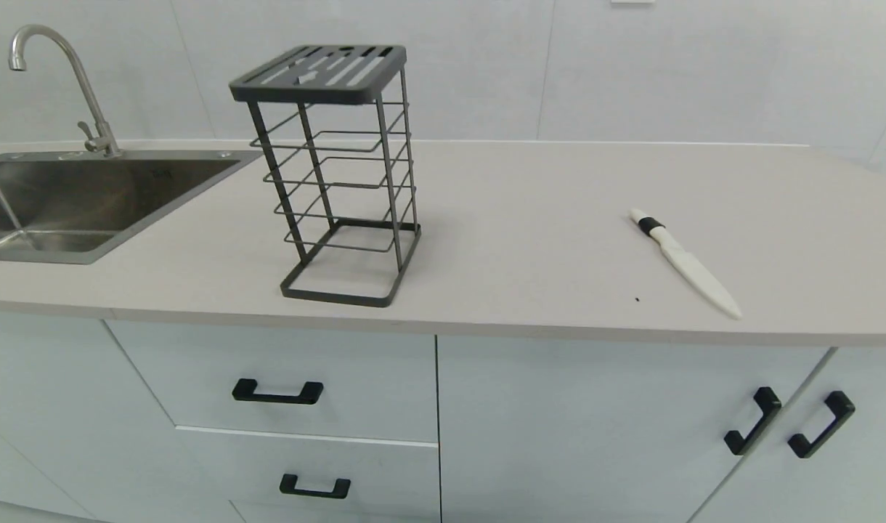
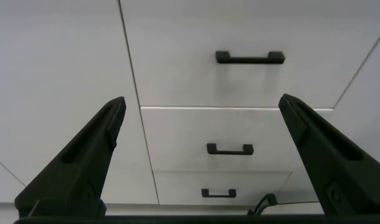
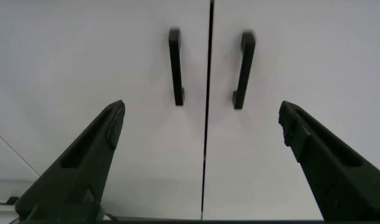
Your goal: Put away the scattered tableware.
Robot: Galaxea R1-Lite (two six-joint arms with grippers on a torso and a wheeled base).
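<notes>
A white knife (image 1: pixel 684 263) with a black band near its handle end lies flat on the grey counter (image 1: pixel 545 218) at the right, its tip toward the front edge. A black wire knife rack (image 1: pixel 339 171) with a slotted top stands upright left of the counter's middle. My left gripper (image 2: pixel 202 109) is open below counter height, facing the drawer fronts (image 2: pixel 233 130). My right gripper (image 3: pixel 201 112) is open too, facing two cabinet doors with black handles (image 3: pixel 175 66). Nothing lies between either pair of fingers.
A steel sink (image 1: pixel 72 200) with a curved tap (image 1: pixel 65 80) is set into the counter at the far left. A tiled wall backs the counter. Drawers (image 1: pixel 277 392) and doors (image 1: pixel 777 421) with black handles run below the front edge.
</notes>
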